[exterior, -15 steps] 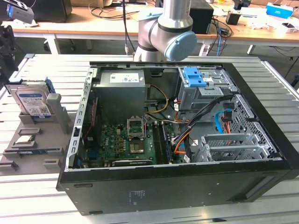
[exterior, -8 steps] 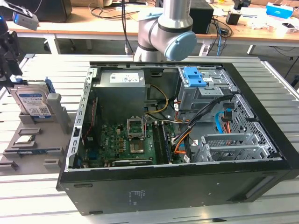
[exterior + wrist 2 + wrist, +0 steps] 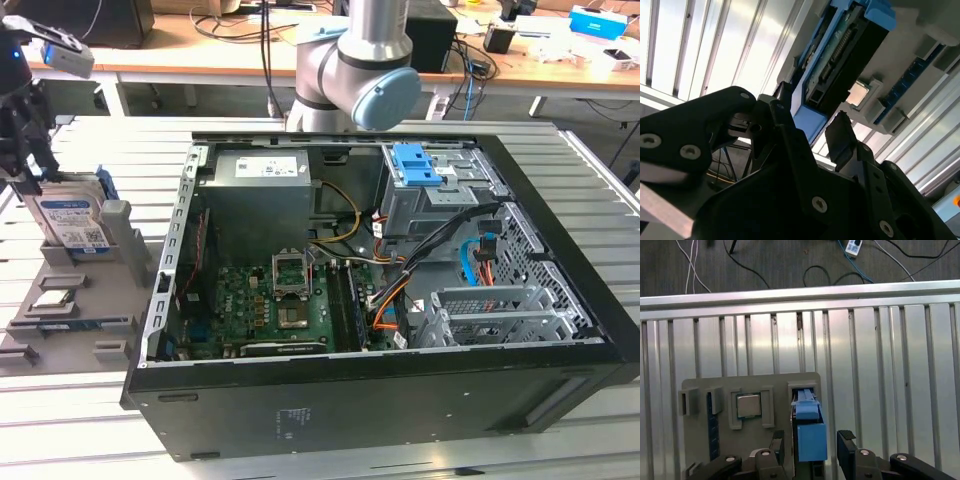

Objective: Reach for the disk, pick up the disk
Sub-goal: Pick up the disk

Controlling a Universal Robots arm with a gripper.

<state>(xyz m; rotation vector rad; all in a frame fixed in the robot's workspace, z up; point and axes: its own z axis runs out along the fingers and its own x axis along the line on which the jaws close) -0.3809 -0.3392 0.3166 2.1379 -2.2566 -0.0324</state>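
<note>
Ribbed aluminium table runs under everything, with an open black computer case in the middle and a flat grey plastic fixture tray off to the exterior view's left. The disk, a rectangular silver metal hard drive with a blue-and-white label in a blue plastic caddy, stands on edge in a slot of that tray. Just beside it is a pocket holding a small square silver processor chip. My gripper hangs directly over the disk, released, its two black fingers spread to either side of the caddy's upper edge. In the first wrist view I see a sliver of gap on both sides, so I judge nothing is clamped. The reach looks as good as done: I am lined up and straddling the drive. The pick-up is not yet made, since the disk sits in its slot, unlifted and ungripped.
</note>
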